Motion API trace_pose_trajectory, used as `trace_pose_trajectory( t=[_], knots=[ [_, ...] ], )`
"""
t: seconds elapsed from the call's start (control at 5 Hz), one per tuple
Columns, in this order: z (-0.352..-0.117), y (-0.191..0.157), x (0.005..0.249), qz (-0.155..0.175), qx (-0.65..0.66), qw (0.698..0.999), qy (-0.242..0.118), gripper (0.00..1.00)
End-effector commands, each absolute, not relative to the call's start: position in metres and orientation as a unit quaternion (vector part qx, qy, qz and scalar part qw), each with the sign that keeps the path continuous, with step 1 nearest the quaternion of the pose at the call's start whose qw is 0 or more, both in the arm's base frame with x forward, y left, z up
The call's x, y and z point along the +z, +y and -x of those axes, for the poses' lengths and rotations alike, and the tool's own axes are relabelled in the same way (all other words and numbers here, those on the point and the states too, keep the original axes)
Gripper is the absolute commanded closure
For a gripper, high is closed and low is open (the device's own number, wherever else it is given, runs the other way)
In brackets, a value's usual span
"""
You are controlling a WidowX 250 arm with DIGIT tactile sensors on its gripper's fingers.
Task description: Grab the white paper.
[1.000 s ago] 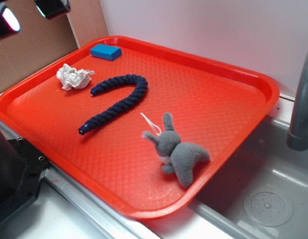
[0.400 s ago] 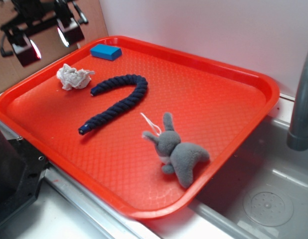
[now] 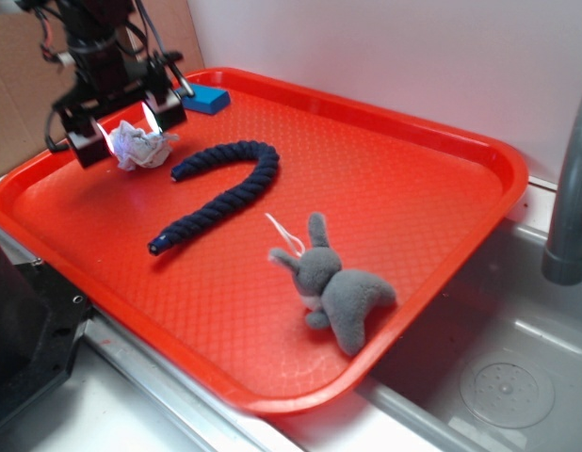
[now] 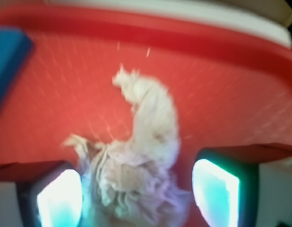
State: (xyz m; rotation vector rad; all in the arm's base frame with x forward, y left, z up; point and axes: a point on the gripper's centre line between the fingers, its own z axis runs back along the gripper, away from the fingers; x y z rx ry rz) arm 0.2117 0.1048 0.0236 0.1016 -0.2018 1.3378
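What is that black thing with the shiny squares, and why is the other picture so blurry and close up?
The black thing is a robot arm's gripper, like a hand with two fingers. One picture is taken from beside the red tray. The blurry one comes from a camera on the arm's wrist, looking down between the fingers. On the tray lie a crumpled white paper, a blue block, a dark blue rope and a grey plush bunny. A sink sits beside the tray. The gripper is open, one finger on each side of the paper. It holds nothing yet.
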Motion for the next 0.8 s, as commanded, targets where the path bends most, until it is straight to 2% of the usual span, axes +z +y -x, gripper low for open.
trace_pose_trajectory(
  t=[0.0,0.2,0.4,0.6],
  knots=[
    [-0.216,0.115,0.018,-0.04,0.629,0.769,-0.106,0.45],
    [-0.216,0.118,0.021,-0.032,0.634,0.764,-0.111,1.0],
    [-0.221,0.113,0.033,-0.023,0.596,0.796,-0.101,1.0],
    [-0.224,0.099,0.059,-0.01,0.523,0.844,-0.12,1.0]
  ],
)
